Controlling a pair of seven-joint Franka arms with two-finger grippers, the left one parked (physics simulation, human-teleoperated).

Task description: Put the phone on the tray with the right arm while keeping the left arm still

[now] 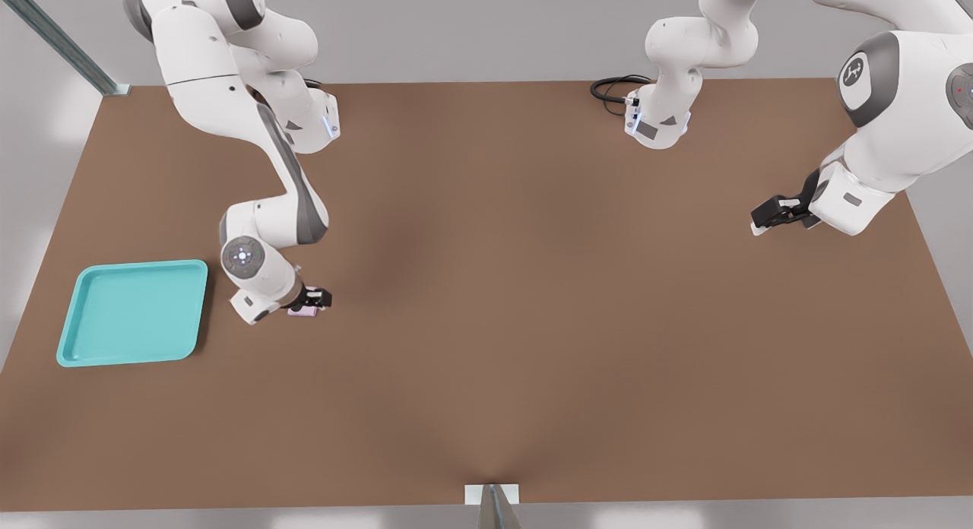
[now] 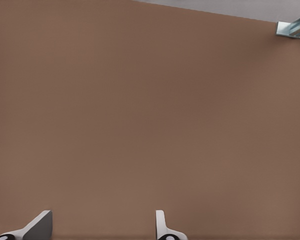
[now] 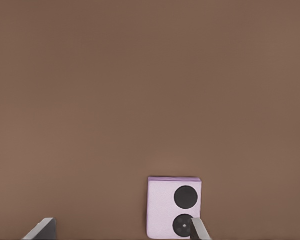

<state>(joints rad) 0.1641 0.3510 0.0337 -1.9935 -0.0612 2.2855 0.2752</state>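
Not far along. Phone [image 1: 302, 311] not yet on the tray [image 1: 68, 339]; lies flat on the brown worktop [image 1: 532, 324], lenses up, directly under the end effector [image 1: 312, 299] of the right arm [image 1: 258, 267]. Tray bare, flat on the worktop, just beyond the wrist on the front view's left, apart from both phone and end effector.

Grasp apparently about to be made, not completed. In the right wrist view, end effector [image 3: 122, 231] spread wide, fingertips [image 3: 199, 231] well apart, nothing clamped between them. Phone [image 3: 173, 207] off-centre in the gap: close against one fingertip, which overlaps the edge near the lower lens, with a broad stretch of bare worktop out to the other fingertip. Contact with that near fingertip likely, but impossible to confirm.

Left to do, by the look of it: close on the phone, lift, carry the short way across to the tray, set down inside the rim, release.
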